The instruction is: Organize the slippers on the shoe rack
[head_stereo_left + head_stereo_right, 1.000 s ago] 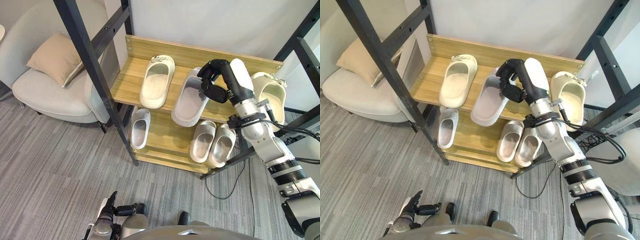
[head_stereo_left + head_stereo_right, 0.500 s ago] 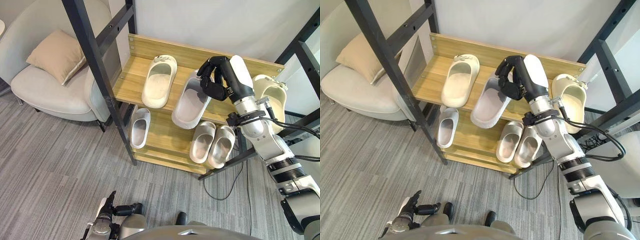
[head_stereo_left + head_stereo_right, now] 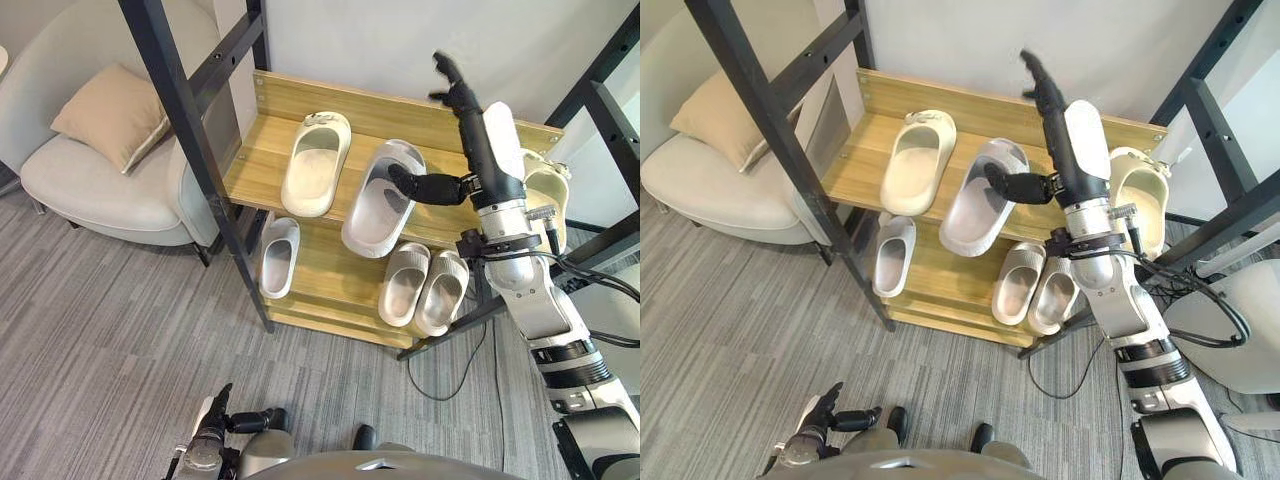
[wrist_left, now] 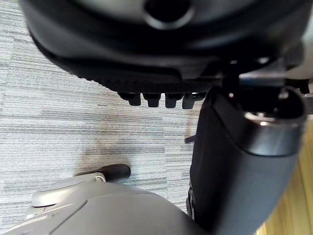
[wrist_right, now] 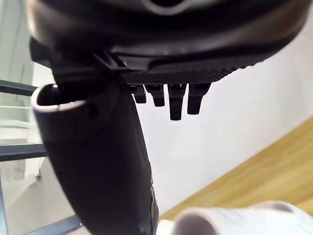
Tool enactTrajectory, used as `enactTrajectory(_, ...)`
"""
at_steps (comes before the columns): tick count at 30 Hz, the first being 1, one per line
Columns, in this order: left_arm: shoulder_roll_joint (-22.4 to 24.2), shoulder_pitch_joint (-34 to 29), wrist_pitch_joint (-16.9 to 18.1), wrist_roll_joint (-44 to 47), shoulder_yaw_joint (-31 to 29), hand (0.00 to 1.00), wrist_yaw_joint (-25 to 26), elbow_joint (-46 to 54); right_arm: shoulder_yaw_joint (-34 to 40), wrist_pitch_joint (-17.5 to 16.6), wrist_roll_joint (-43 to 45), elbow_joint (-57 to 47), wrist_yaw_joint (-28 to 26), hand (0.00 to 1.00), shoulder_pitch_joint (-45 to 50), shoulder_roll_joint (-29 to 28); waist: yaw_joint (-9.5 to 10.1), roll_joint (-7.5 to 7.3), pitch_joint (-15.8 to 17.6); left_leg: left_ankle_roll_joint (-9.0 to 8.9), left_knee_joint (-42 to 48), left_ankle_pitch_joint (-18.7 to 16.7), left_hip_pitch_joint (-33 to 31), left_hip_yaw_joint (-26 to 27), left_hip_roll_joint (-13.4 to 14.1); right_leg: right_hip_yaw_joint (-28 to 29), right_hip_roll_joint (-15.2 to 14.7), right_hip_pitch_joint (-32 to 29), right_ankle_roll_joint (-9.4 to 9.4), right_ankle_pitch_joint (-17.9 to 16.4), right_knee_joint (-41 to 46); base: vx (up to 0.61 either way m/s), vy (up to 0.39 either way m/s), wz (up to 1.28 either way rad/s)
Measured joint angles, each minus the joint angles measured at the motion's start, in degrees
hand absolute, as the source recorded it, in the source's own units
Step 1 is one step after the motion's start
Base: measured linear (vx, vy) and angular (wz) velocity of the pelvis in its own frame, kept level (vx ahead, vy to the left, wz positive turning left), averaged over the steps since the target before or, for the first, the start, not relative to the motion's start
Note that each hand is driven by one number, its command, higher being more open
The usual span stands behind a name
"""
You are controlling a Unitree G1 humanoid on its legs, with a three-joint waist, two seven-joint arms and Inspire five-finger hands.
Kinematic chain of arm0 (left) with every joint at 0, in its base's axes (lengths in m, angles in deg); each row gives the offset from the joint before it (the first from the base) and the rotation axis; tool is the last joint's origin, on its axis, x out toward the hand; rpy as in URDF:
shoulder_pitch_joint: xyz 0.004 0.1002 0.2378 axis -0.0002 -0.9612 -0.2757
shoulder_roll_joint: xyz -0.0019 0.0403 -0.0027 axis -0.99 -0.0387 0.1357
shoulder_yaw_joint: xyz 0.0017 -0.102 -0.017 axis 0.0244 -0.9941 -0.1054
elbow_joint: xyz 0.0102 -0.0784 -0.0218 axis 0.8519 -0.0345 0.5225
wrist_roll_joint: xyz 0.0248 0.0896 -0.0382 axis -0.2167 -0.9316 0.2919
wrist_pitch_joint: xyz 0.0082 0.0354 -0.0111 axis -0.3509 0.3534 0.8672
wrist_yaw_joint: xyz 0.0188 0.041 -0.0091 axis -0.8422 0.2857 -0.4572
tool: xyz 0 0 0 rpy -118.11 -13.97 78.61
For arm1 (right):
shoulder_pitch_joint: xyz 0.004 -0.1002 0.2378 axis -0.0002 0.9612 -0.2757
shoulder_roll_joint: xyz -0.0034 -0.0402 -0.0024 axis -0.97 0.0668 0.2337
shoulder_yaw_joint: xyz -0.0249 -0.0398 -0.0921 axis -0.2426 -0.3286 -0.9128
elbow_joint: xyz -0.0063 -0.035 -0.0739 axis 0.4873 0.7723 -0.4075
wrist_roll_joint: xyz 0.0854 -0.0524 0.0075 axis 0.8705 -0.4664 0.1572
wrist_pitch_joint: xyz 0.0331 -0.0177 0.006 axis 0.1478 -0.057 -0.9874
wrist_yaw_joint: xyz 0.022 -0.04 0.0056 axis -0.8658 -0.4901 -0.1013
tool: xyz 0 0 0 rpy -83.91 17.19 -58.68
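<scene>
My right hand (image 3: 478,145) is up high over the top shelf (image 3: 255,165) of the rack (image 3: 330,100). Its fingers (image 3: 455,88) are partly bent and point up at the wall (image 3: 350,40). My thumb (image 3: 425,187) sticks out to the side, toward the grey slipper (image 3: 375,205). This hand is half open and holds nothing. The tip of my thumb is over the opening of the grey slipper, but I cannot tell if it touches. The grey slipper lies on the top shelf, a bit slanted, and its near end pokes out over the front edge. Just to its left, a cream slipper (image 3: 315,165) lies flat on the same shelf, with its toe near the back board. The two are close but apart. At the right end of the top shelf sits the end slipper (image 3: 548,200), partly hidden by my arm. On the low shelf (image 3: 335,270), a small slipper (image 3: 278,258) lies on the left side. A pair (image 3: 403,285) of pale slippers lies on the right side, side by side and touching, under the grey slipper. My left hand (image 3: 212,440) hangs low by the floor (image 3: 120,340). Its fingers are loose and it holds nothing. A black post (image 3: 190,130) slants across in front of the left end of the rack. A pale chair (image 3: 90,185) with a tan cushion (image 3: 108,115) stands to the left of the rack.
</scene>
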Motion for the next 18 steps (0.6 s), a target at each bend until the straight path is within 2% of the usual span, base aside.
enactTrajectory(8, 0.9, -0.7, -0.9, -0.1, 0.1, 1.0, 0.0, -0.1, 2.0, -3.0, 0.1, -9.7, 1.6, 1.0, 2.8, -3.4, -0.61, 1.66, -1.6, -0.05, 0.0, 0.0, 0.3, 0.2, 0.1, 0.3, 0.0, 0.0, 0.01, 0.0, 0.4, 0.0, 0.0, 0.0)
enactTrajectory(18, 1.0, -1.0, -0.9, -0.1, 0.8, 1.0, 0.1, -0.1, 1.7, -4.0, 3.1, -10.5, -0.6, 1.0, 4.7, -4.0, -1.08, 2.25, -2.0, -0.13, -0.2, 0.2, 0.4, 0.3, 0.2, 0.4, 0.0, -0.1, -0.01, -0.1, 0.6, 0.0, 0.0, 0.0)
